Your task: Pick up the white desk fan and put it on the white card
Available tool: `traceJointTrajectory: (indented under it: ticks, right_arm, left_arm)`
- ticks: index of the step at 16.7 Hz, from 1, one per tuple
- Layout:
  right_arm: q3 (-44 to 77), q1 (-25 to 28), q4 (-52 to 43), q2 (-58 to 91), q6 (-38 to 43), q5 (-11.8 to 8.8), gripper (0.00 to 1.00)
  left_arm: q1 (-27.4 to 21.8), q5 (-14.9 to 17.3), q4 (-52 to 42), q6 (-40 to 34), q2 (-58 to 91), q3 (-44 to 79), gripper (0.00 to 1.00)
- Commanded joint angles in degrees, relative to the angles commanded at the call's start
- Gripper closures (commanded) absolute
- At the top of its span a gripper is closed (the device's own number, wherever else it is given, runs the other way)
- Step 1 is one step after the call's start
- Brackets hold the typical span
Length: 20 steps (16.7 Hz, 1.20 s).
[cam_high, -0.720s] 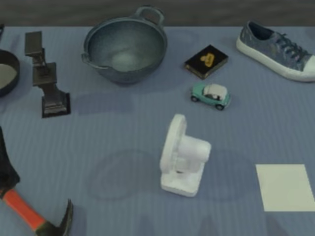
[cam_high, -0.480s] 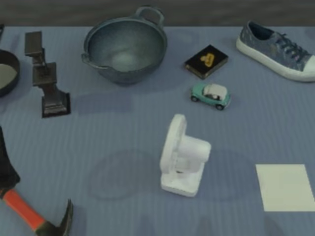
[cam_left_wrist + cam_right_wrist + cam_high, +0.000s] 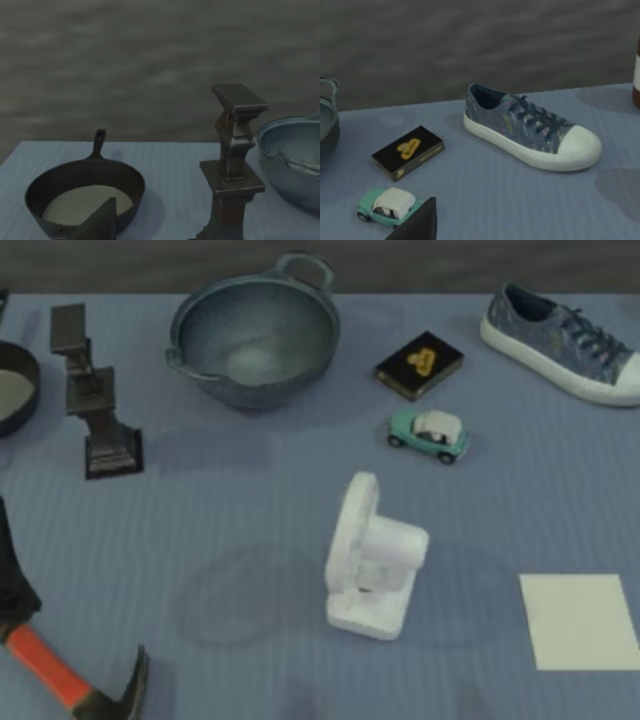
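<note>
Showing only a dark sliver of the left gripper [image 3: 97,222] just short of the skillet [image 3: 85,195] and anvil [image 3: 232,165], and of the right gripper [image 3: 417,222] just short of the toy car [image 3: 387,205], with the shoe [image 3: 530,132] beyond; not telling whether either is apart or together. Seeing the fan [image 3: 372,558] standing on the blue ribbed table [image 3: 200,500] far from both grippers, untouched, the card [image 3: 578,620] lying flat well apart toward the right edge. Facing a dim grey wall [image 3: 150,60] past the table's far edge.
</note>
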Motion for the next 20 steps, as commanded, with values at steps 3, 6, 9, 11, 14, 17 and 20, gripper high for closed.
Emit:
traceJointTrajectory:
  ticks: [3,6,9,11,14,17,20]
  right_arm:
    - [11.2,2.8,-9.1,11.9,4.5,1.6,0.00]
    - [21.8,6.2,-19.0,25.2,9.4,3.1,0.00]
    - [32.4,10.0,-29.4,39.3,14.7,4.3,0.00]
    - [39.8,12.8,-36.3,48.9,18.6,4.7,0.00]
    - [51.5,17.3,-46.1,63.3,24.9,4.9,0.00]
    - [63.6,22.1,-54.8,76.9,31.6,4.5,0.00]
    - [75.5,26.8,-61.7,88.6,38.3,3.2,0.00]
  left_arm:
    - [0.0,0.0,0.0,0.0,0.0,0.0,0.00]
    - [0.0,0.0,0.0,0.0,0.0,0.0,0.00]
    - [0.0,0.0,0.0,0.0,0.0,0.0,0.00]
    - [0.0,0.0,0.0,0.0,0.0,0.0,0.00]
    - [0.0,0.0,0.0,0.0,0.0,0.0,0.00]
    - [0.0,0.0,0.0,0.0,0.0,0.0,0.00]
    - [0.0,0.0,0.0,0.0,0.0,0.0,0.00]
